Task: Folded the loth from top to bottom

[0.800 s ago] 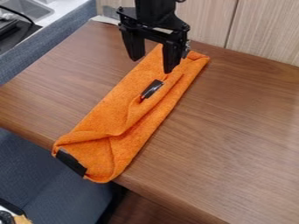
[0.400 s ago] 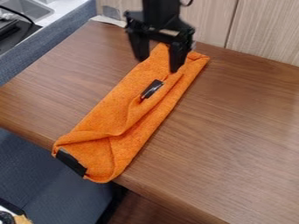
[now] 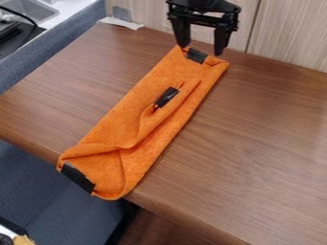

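At the top of the view, the gripper (image 3: 201,47) hangs at the far end of the cloth, its two fingers spread apart and nothing between them. The orange cloth (image 3: 131,115) lies as a long, narrow folded strip running from upper right to lower left, with creased layers along its middle. Black patches show on it at the far end, near the middle and at the near end. Its near end reaches the table's front edge.
The brown wooden table (image 3: 249,134) extends on both sides of the cloth. Behind it stands a pale wood panel (image 3: 287,36). A blue-grey partition (image 3: 57,40) runs along the left, with a sink (image 3: 28,9) beyond.
The gripper has moved up and to the right, away over the cloth's far end, uncovering the black patch there. The cloth looks unmoved.
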`<state>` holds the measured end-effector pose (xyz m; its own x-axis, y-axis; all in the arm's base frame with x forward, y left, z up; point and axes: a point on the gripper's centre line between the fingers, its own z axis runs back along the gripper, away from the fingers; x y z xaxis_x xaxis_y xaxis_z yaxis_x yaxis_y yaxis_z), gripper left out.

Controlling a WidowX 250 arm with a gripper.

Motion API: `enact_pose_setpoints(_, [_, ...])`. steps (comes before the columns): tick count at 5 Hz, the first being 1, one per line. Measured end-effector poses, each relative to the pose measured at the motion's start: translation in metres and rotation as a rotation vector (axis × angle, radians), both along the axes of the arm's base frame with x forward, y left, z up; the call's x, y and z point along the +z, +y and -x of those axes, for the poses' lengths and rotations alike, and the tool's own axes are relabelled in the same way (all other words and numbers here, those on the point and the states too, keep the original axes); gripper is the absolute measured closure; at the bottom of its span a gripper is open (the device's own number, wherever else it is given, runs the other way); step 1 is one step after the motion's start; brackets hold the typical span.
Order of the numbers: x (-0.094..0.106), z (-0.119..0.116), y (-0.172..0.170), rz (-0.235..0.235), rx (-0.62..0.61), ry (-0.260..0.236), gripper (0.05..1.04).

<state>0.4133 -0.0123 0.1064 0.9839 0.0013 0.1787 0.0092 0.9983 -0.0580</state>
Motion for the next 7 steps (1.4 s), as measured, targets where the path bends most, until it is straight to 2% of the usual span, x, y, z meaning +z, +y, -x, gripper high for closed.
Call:
enact_pose_setpoints(2, [-0.032, -0.048, 0.003, 0.025, 0.019, 0.031, 0.084])
enact_pose_setpoints(3, [-0.041, -0.054, 0.008, 0.001, 0.033, 0.016, 0.084])
enact_pose_setpoints(4, [-0.06, -0.058, 0.009, 0.0, 0.038, 0.036, 0.084])
enact_pose_setpoints(5, [-0.063, -0.061, 0.011, -0.017, 0.038, 0.03, 0.137])
enact_pose_setpoints(7, [-0.063, -0.062, 0.017, -0.051, 0.06, 0.026, 0.706])
